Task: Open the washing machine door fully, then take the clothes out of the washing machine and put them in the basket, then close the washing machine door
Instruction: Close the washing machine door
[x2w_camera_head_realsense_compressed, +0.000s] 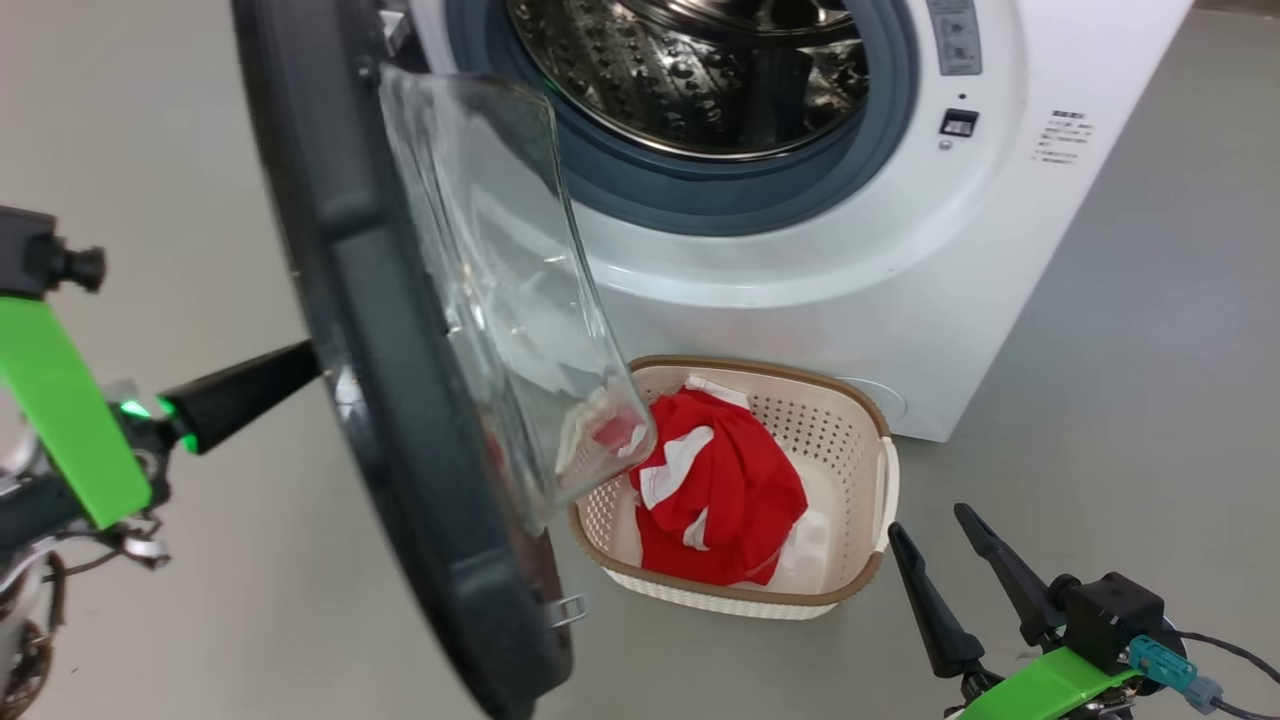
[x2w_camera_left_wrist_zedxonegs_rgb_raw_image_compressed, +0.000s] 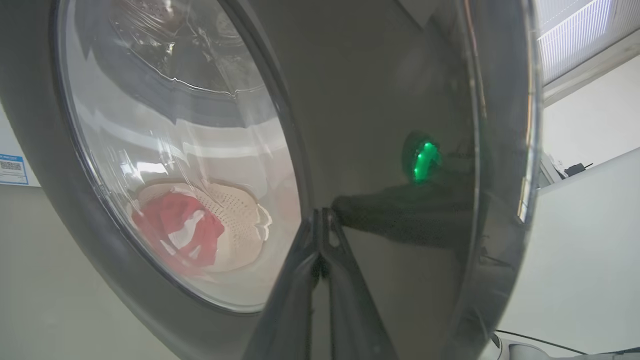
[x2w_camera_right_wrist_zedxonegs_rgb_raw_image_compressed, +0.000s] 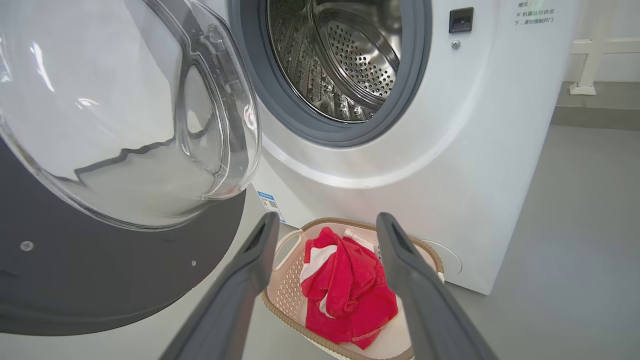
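Observation:
The washing machine (x2w_camera_head_realsense_compressed: 900, 260) stands with its steel drum (x2w_camera_right_wrist_zedxonegs_rgb_raw_image_compressed: 350, 60) showing no clothes inside. The washing machine door (x2w_camera_head_realsense_compressed: 400, 420) is swung out to the left, its clear glass bulge facing the machine. My left gripper (x2w_camera_head_realsense_compressed: 300, 362) is shut, and its tips (x2w_camera_left_wrist_zedxonegs_rgb_raw_image_compressed: 320, 214) press on the outer glossy black rim of the door (x2w_camera_left_wrist_zedxonegs_rgb_raw_image_compressed: 400, 100). The red and white clothes (x2w_camera_head_realsense_compressed: 720, 490) lie in the cream basket (x2w_camera_head_realsense_compressed: 885, 470) on the floor in front of the machine. My right gripper (x2w_camera_head_realsense_compressed: 930, 522) is open and holds nothing. It hangs just right of the basket, and the clothes (x2w_camera_right_wrist_zedxonegs_rgb_raw_image_compressed: 345, 285) show between its fingers (x2w_camera_right_wrist_zedxonegs_rgb_raw_image_compressed: 260, 240).
Grey floor (x2w_camera_head_realsense_compressed: 1150, 400) runs open to the right of the machine. The door's lower edge hangs close over the basket's left end. A small blue label (x2w_camera_right_wrist_zedxonegs_rgb_raw_image_compressed: 270, 202) sits low on the machine front. A white rail post (x2w_camera_right_wrist_zedxonegs_rgb_raw_image_compressed: 595, 50) stands at the far right.

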